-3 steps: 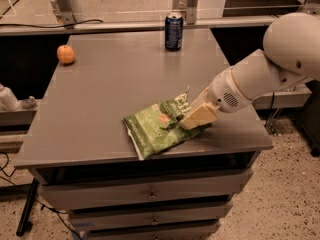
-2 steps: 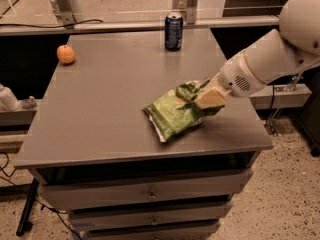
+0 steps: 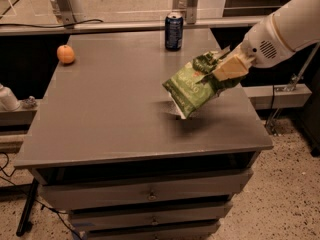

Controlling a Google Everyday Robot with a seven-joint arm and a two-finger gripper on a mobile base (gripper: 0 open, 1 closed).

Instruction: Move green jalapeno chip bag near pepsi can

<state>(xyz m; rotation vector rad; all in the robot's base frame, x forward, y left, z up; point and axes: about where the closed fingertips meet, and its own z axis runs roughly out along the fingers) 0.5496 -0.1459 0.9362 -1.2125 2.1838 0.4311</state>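
The gripper (image 3: pixel 218 70), clamped on the green jalapeno chip bag (image 3: pixel 192 90), holds it tilted, seemingly lifted, in front of the pepsi can (image 3: pixel 174 31).

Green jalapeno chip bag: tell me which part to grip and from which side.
Grip the green jalapeno chip bag at its thin upper-right end, coming in from the right of the view. The middle looks puffy and crinkly, too broad for the jaws; the end flattens. The gripper is clamped there, and the bag hangs tilted with its low corner near the table.
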